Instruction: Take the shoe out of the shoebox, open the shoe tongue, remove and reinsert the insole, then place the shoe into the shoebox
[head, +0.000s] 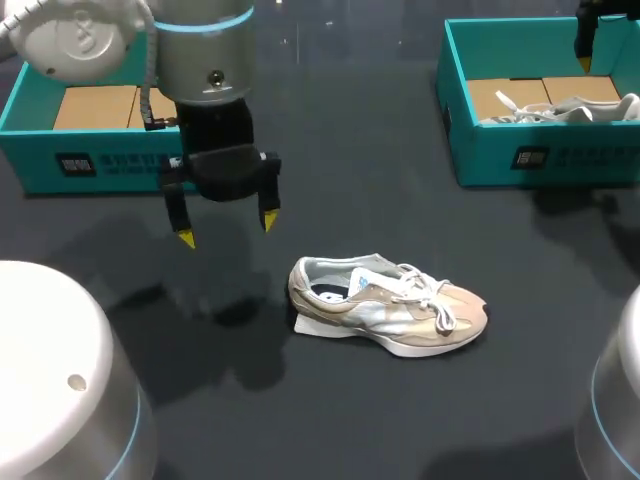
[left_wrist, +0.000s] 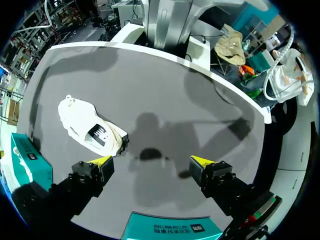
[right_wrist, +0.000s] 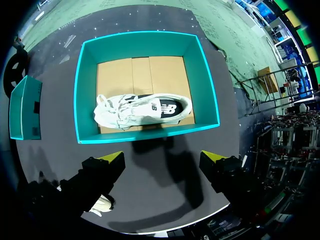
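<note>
Shoe (head: 388, 318) out on table, sitting on its sole, toe toward right arm's side, well apart from both boxes. Left gripper (head: 227, 229) hovers near heel end, fingers spread wide, nothing held. Right gripper (right_wrist: 162, 157) above right shoebox (right_wrist: 145, 139), also wide open, empty. Second shoe (right_wrist: 142, 111) lies inside that box. Shoe looks light with soft mesh upper, stiffer sole. Best grip probably heel collar or sidewall, not loose laces.
</note>
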